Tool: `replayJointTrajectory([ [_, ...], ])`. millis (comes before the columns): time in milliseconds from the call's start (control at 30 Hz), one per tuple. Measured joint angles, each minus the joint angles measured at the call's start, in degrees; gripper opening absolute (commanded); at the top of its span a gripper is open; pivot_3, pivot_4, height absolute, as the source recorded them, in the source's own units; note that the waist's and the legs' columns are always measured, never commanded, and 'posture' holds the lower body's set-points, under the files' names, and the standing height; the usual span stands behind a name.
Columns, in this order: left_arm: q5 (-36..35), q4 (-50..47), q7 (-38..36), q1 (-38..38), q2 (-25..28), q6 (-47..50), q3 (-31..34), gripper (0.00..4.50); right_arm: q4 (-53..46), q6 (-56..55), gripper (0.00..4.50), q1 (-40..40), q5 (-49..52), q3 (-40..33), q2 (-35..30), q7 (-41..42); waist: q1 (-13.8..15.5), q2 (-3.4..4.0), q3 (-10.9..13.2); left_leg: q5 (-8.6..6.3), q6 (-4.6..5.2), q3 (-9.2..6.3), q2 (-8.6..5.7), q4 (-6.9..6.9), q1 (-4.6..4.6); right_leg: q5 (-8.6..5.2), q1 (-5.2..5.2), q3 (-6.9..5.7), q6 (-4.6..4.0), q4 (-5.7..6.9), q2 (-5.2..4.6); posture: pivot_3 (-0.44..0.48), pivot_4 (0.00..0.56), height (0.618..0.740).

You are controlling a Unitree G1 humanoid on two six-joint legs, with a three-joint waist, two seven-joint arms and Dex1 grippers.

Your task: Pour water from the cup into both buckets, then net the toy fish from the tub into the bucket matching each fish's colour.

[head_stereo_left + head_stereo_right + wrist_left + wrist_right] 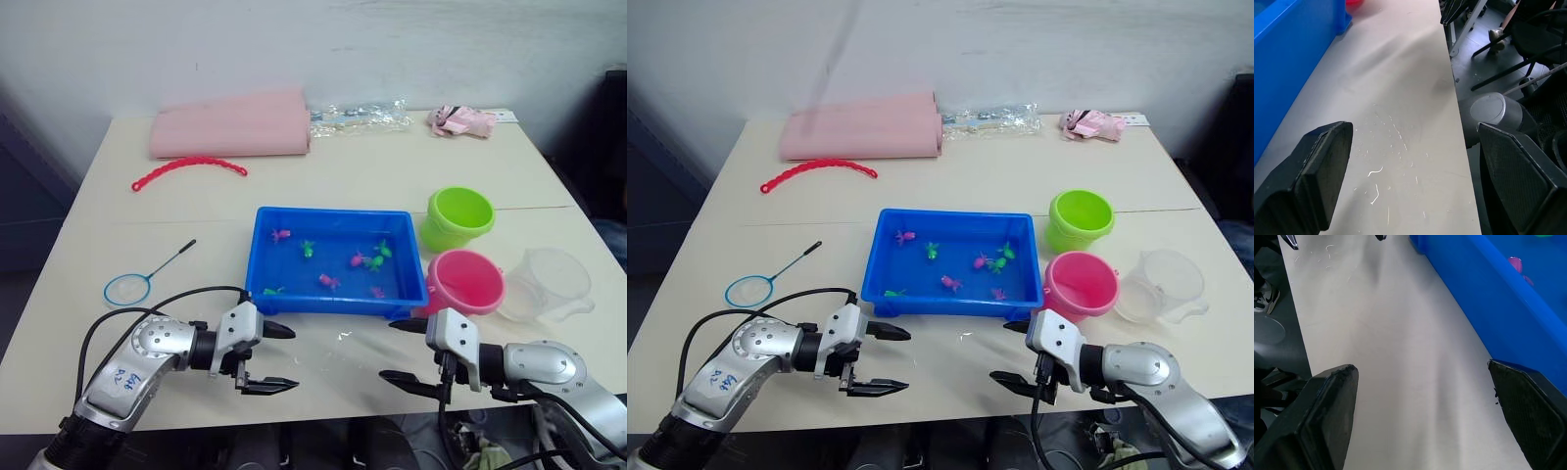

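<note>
Both grippers, left and right, hover released and empty above the worktop before the tub of toy fish; the net lies left, the buckets and cup right.

head stereo: high, downward | wrists: low (sharing tub)

You have bare table between both grippers, along the tub's near wall. On your right, pink bucket and cup crowd the tub's end.
</note>
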Motion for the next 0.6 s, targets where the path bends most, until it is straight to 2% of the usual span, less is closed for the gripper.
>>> replayJointTrajectory([
  [100, -0.6, 0.1, -0.9, -0.2, 0.0, 0.4, -0.1, 4.41, -0.1, 0.2, 4.50, 0.4, 0.1, -0.2, 0.4, -0.5, 0.0, 0.00, 0.0, 0.00, 0.00, 0.00, 0.00, 0.00, 0.00, 0.00, 0.00, -0.01, 0.00, 0.00, 0.00, 0.000, 0.150, 0.738],
  [233, -7.7, -1.1, -2.6, -2.5, -0.7, 8.7, 0.0, 4.41, -2.0, 3.0, 4.50, 4.1, 2.6, -3.6, 4.0, -5.0, 0.1, 0.00, 0.0, 0.01, 0.01, -0.05, 0.00, 0.05, -0.04, 0.00, 0.02, -0.02, 0.00, 0.03, -0.01, 0.000, 0.150, 0.738],
  [400, -22.1, -3.6, -1.6, -14.8, -3.0, 22.2, 4.2, 4.41, -11.0, 10.5, 4.50, 10.8, 10.7, -15.6, 10.4, -15.1, 0.4, 0.03, 0.0, 0.05, 0.03, -0.19, -0.03, 0.12, -0.05, 0.02, 0.12, -0.05, 0.03, 0.10, 0.00, 0.000, 0.150, 0.738],
  [500, -26.0, -1.2, 0.0, -22.3, -5.1, 26.0, 6.5, 4.41, -15.6, 15.6, 4.50, 16.9, 15.1, -25.6, 12.2, -20.7, 0.3, 0.04, 0.0, 0.06, 0.02, -0.19, -0.08, 0.10, -0.04, 0.02, 0.14, -0.03, 0.03, 0.07, 0.06, 0.000, 0.150, 0.738],
  [600, -26.9, 1.7, 1.3, -26.5, -7.3, 27.7, 7.0, 4.41, -18.1, 18.8, 4.50, 20.9, 19.1, -33.9, 14.5, -25.2, 0.0, 0.03, 0.0, 0.06, 0.03, -0.12, -0.07, 0.09, -0.04, 0.02, 0.12, 0.02, 0.05, 0.06, 0.15, 0.000, 0.150, 0.738],
])
